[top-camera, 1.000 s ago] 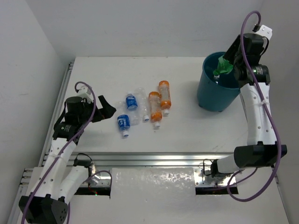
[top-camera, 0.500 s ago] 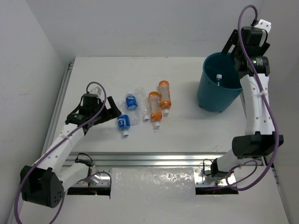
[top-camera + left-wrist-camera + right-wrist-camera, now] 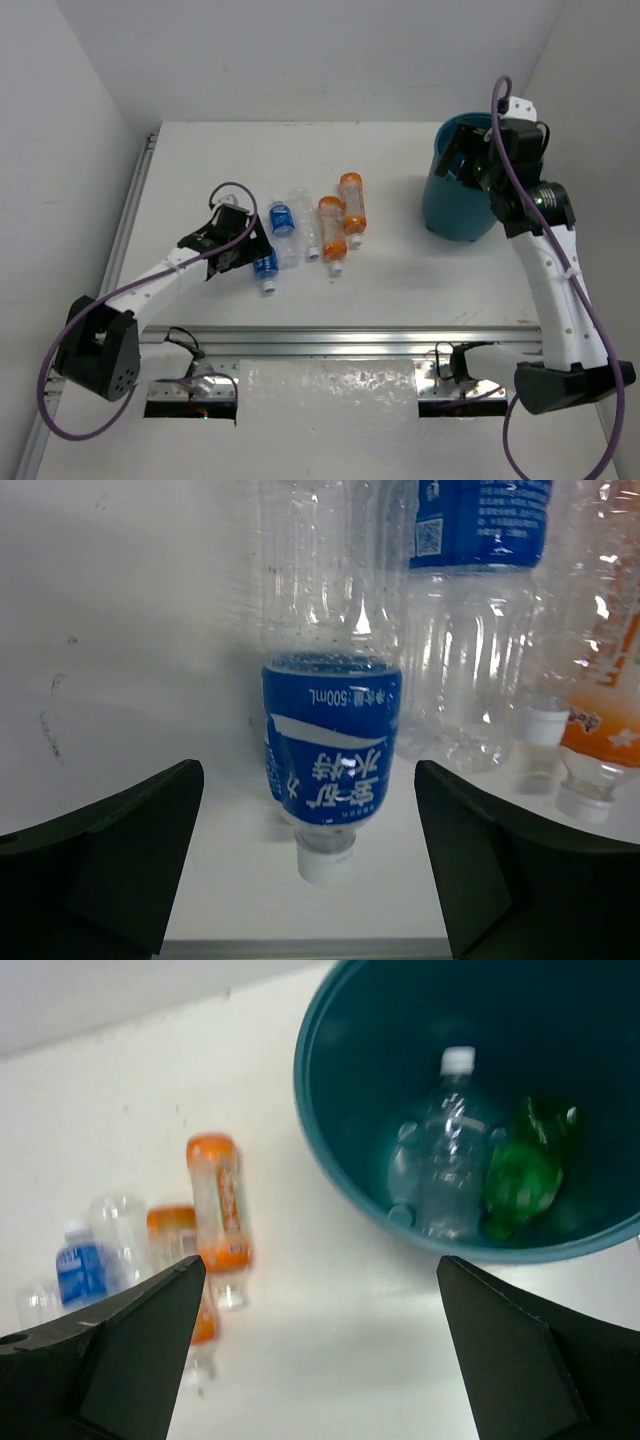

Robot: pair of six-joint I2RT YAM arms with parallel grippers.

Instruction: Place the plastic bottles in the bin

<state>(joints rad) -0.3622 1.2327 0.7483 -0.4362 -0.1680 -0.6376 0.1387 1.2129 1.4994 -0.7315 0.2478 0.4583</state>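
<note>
"500mL" is read on the blue-labelled bottle [image 3: 330, 750], now flanked by the left gripper's [image 3: 308, 800] spread jaws. The right gripper [image 3: 320, 1270] is likewise held spread.

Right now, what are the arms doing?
Left gripper open, framing blue-label bottle. Right gripper open, empty, at bin. Clear bottle, green bottle inside. Other bottles close.

Left gripper [image 3: 248, 256] low on the table [image 3: 400, 270], right up against near blue bottle [image 3: 266, 265]; can't separate contact from above. Far blue bottle [image 3: 282, 218] just behind it, clear bottle [image 3: 302, 200] alongside. Left orange bottle [image 3: 331, 228] and right orange bottle [image 3: 351, 203] lie side by side, caps toward the arms. Bin [image 3: 455, 212] upright, far right. Right gripper [image 3: 458, 160] over its rim, arm hiding much of the opening.
</note>
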